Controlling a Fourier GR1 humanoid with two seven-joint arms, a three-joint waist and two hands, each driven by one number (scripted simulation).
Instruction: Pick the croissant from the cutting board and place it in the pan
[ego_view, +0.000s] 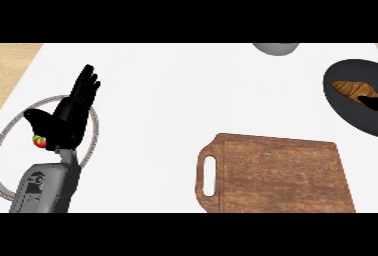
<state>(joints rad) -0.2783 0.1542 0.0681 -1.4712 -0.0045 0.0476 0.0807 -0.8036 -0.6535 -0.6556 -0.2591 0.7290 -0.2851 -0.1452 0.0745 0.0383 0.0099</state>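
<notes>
you see one croissant (353, 89) lying in the one dark pan (341, 107) at the right edge, a black fingertip of the right hand (369, 103) touching it; grip unclear. one cutting board (277, 175) sits bare. the left hand (66, 117) rests open, far left.

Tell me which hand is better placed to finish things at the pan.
Right. Part of the right hand shows over the pan, beside the croissant already lying in it. The left hand rests open at far left, beyond the cutting board.
</notes>
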